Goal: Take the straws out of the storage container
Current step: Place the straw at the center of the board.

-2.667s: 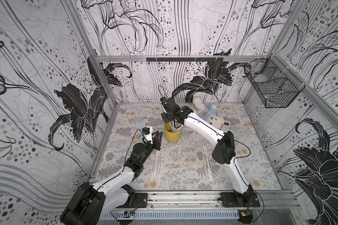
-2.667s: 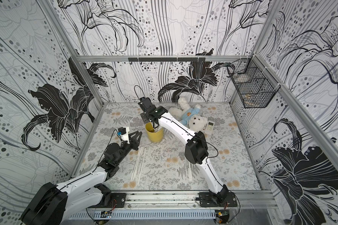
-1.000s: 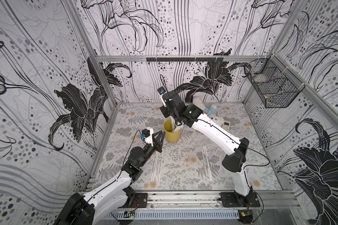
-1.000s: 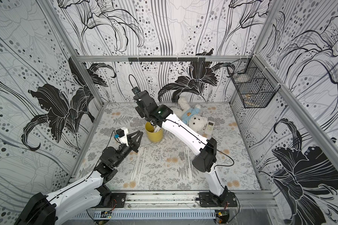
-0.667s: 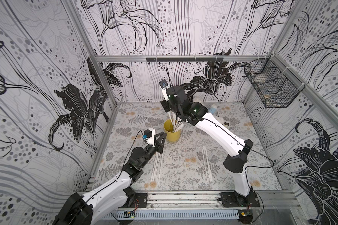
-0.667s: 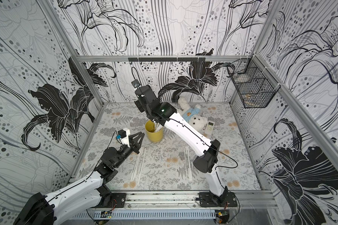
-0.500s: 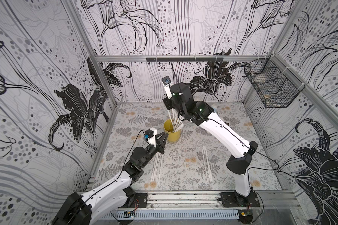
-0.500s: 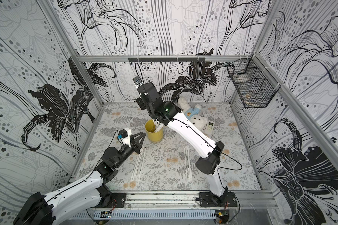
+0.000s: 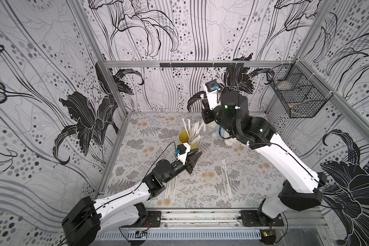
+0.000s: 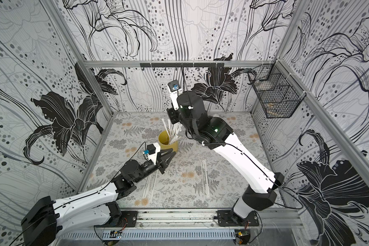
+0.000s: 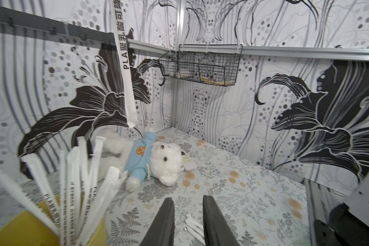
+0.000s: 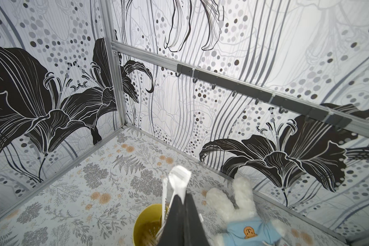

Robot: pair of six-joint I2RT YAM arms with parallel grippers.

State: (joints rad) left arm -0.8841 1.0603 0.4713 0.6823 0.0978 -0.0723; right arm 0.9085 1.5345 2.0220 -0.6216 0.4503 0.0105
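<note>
A few laid straws (image 9: 225, 176) lie in two groups on the bench (image 9: 200, 198), near the front. Behind them the left gripper (image 11: 188, 198) hovers just beside the storage container (image 9: 184, 138), jaws spread, empty. The other straws (image 9: 194, 130) stand fanned in it. Above, the right gripper (image 12: 182, 204) pinches one held straw (image 11: 126, 70), and its lower end hangs clear of their tips. I judge this is the carry-away step. Next comes a sideways move to the free bench and a release. The teddy (image 11: 158, 161) lies close behind.

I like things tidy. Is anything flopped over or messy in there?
The teddy bear lies flopped over at the back of the table, not sitting up. Loose straws lie flat on it outside the yellow cup, though emptying that is the job.
</note>
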